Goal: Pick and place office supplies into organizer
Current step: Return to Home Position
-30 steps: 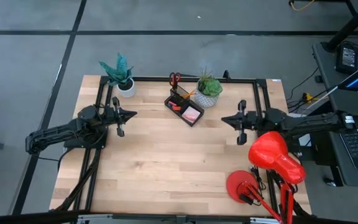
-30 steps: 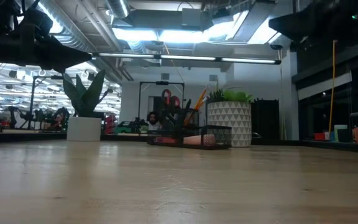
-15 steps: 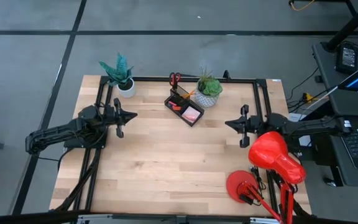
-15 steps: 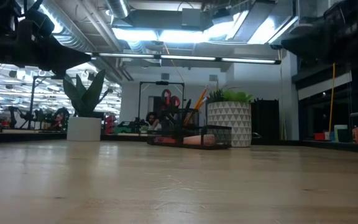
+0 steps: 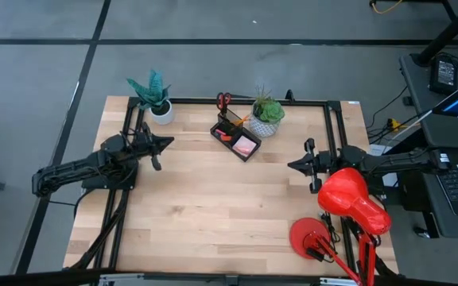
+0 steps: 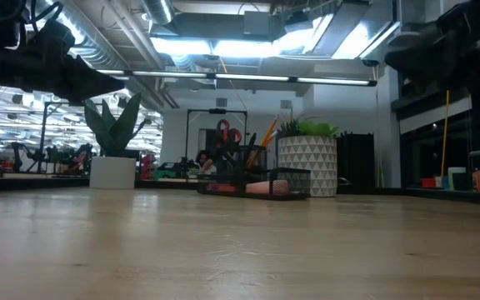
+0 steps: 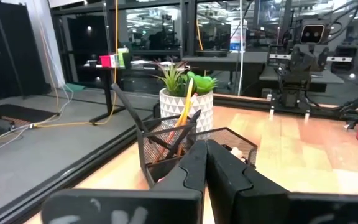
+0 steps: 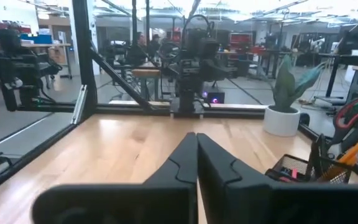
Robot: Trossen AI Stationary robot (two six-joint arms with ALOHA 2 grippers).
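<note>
The right hand (image 5: 293, 165), closed and empty like the left hand (image 5: 168, 142), is retreating from the filled black wire-mesh organizer (image 5: 227, 144), apparently finishing the task.

Black mesh organizer (image 6: 294, 182): scissors (image 5: 223, 100), pencil (image 5: 243, 119) upright in tall compartment; pink pad (image 5: 246, 145) flat.

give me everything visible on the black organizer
The black organizer is a wire-mesh desk tray, low and rectangular, with a taller upright compartment at one end. It sits askew on the wooden table, close beside the patterned plant pot; contact unclear. Red-handled scissors and an orange pencil stand in the upright part; a pink sticky pad lies in the low tray. Left gripper and right gripper, both shut, hang well clear.
</note>
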